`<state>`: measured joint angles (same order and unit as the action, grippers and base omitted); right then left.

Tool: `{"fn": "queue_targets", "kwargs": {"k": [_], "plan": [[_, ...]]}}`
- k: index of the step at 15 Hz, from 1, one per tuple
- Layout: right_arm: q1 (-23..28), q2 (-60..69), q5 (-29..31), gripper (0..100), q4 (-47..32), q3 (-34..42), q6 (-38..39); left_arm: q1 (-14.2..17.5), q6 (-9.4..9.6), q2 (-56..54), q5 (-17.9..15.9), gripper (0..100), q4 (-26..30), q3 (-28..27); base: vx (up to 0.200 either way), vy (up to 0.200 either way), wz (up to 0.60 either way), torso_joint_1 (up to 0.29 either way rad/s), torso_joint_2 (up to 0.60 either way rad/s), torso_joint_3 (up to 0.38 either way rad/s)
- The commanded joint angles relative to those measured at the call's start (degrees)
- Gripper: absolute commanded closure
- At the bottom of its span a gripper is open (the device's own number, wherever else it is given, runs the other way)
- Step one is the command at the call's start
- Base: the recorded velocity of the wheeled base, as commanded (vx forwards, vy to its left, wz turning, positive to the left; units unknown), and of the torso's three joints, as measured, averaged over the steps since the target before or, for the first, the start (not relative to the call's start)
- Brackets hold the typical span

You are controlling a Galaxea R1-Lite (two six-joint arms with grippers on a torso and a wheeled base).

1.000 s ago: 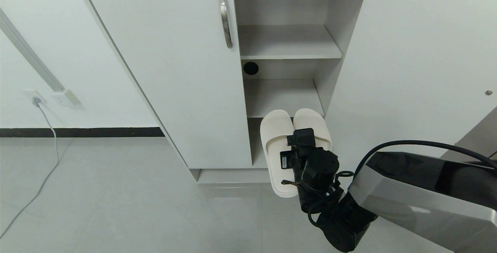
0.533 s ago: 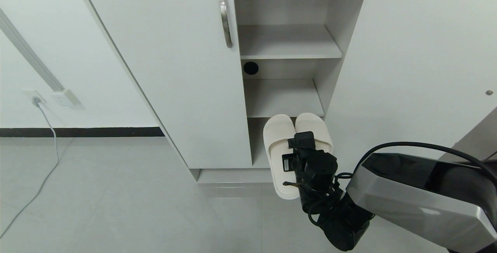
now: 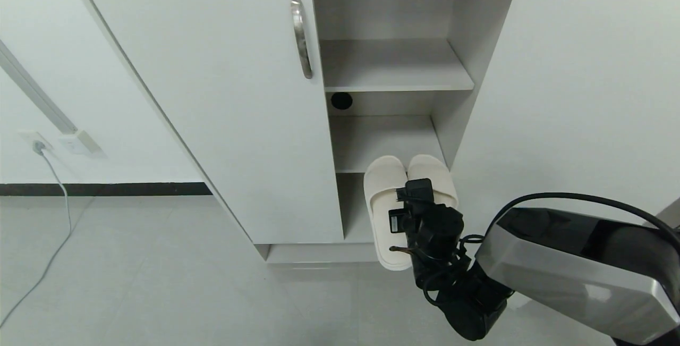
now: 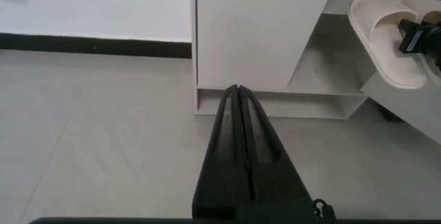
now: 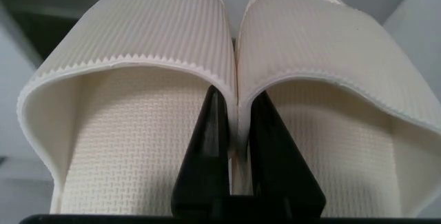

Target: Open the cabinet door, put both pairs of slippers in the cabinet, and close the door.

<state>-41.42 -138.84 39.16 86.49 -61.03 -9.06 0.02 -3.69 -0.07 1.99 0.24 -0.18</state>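
The right tool (image 3: 416, 193) pinches a pair of cream slippers (image 3: 383, 197) held side by side. One finger sits inside each slipper, and the two inner side walls are squeezed between them, as the right wrist view shows (image 5: 236, 124). The slippers' ribbed straps (image 5: 158, 38) lie just ahead of the fingertips and the toes point away from the tool. The heels reach back alongside and under the tool's body. The pair hangs in the air, soles down, above the grey floor (image 3: 159, 287).

Directly ahead of the right tool is the white cabinet (image 3: 462, 27) with its right half open. The slipper toes line up with the front edge of the lower shelf (image 3: 385, 141), at the mouth of the bottom compartment. An upper shelf (image 3: 393, 64) lies farther ahead and higher. To the tool's left is the closed door (image 3: 212, 96) with its metal handle (image 3: 300, 38); to its right stands the open door (image 3: 563, 96).

The left tool (image 4: 237, 89) has its fingers pressed together with nothing between them. It points toward the cabinet's base, with the held slippers (image 4: 386, 41) off to its right.
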Motion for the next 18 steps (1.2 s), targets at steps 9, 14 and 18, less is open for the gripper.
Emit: {"fn": "queue_targets", "kwargs": {"k": [9, 14, 18], "plan": [[0.55, -0.03, -0.31, 100, -2.38, -1.46, 0.00, -0.02, -0.09, 0.07, 0.03, 100, 0.02, 0.01, 0.178, 0.000, 0.00, 0.004, 0.00, 0.001], [2.31, -0.03, -3.30, 100, -16.88, -11.48, 8.00, 0.06, -0.09, 0.07, 0.03, 100, 0.02, 0.01, 0.000, 0.000, 0.00, 0.000, 0.00, 0.000], [3.19, -0.82, -5.93, 100, -25.23, -20.27, 8.18, 0.06, -0.09, 0.07, 0.03, 100, 0.02, 0.01, 0.000, 0.000, 0.00, 0.000, 0.00, 0.000]]}}
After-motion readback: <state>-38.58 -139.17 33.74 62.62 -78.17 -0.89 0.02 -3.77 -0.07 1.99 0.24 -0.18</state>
